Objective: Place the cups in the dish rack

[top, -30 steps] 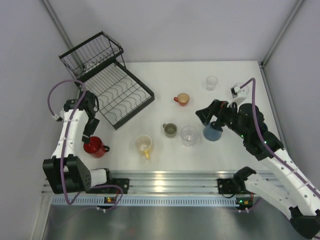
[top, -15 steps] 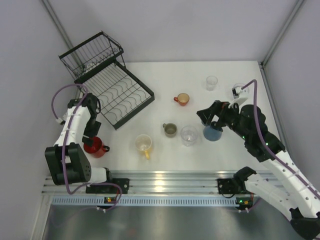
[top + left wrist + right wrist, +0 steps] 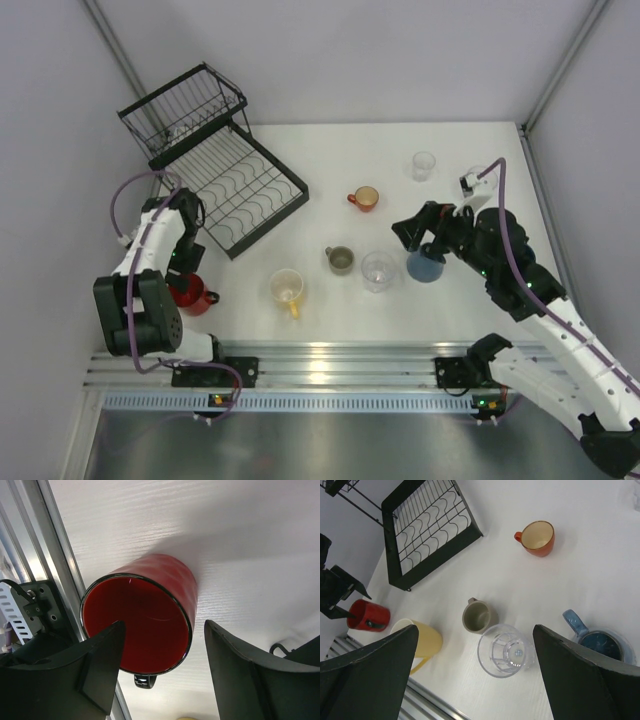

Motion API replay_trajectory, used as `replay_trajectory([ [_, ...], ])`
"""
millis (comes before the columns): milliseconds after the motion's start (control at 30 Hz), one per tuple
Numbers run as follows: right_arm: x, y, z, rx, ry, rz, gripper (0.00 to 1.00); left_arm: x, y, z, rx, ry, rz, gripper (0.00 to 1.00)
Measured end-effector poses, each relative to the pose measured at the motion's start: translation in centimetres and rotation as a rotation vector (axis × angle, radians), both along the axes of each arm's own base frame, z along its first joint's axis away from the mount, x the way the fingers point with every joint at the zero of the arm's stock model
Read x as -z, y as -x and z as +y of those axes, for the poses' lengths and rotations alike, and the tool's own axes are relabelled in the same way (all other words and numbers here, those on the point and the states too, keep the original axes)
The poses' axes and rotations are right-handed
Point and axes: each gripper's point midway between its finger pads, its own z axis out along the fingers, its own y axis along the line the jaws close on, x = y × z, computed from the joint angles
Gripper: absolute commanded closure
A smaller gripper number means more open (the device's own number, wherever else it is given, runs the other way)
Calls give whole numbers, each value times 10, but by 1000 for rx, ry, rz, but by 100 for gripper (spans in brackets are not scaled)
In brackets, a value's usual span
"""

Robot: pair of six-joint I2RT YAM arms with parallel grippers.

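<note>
My left gripper (image 3: 181, 268) hangs open over the red mug (image 3: 188, 292) near the table's front left. In the left wrist view one finger (image 3: 97, 662) overlaps the red mug's (image 3: 150, 625) mouth and the other stands outside its wall. My right gripper (image 3: 415, 232) is wide open and empty, above the blue mug (image 3: 425, 265) and a clear tumbler (image 3: 378, 270). The yellow mug (image 3: 287, 289), olive-grey mug (image 3: 341, 260) and orange-red mug (image 3: 365, 198) stand mid-table. The black dish rack (image 3: 270, 226) holds no cups.
Another clear tumbler (image 3: 424, 165) stands at the back right, and one more (image 3: 478, 178) is partly hidden behind the right arm. An aluminium rail (image 3: 330, 355) runs along the near edge. Grey walls close in both sides.
The left arm's elbow has folded in while its gripper stays over the red mug. The right arm has barely shifted. No cup has moved.
</note>
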Motion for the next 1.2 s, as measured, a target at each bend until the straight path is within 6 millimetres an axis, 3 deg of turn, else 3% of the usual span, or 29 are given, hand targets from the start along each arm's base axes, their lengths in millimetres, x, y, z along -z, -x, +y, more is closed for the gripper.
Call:
replay_trajectory([
  [133,0,0,0,0,0,-1,1,11,-3,0,-3,3,29,39],
  [267,-2,1,-1,-1,-3,-8,1,15,-1,1,-8,-3,39,57],
  [300,-2,1,-1,-1,-2,-10,1,15,-1,1,-10,-4,39,67],
  [400,-2,1,-1,-3,3,-14,1,16,-2,2,-14,-9,31,83],
  [533,-2,1,-2,-5,10,-17,1,16,-5,4,-21,-17,15,100],
  [767,-1,2,-1,-8,13,-18,1,14,-6,3,-23,-13,-4,100],
  [900,-1,3,1,-31,23,-25,1,2,-8,1,-4,-6,-54,100],
  [967,-1,5,2,-46,25,-25,1,-11,-12,0,17,-1,-95,100],
  [1200,3,11,7,-89,24,-6,1,-89,-31,2,80,-40,-359,100],
])
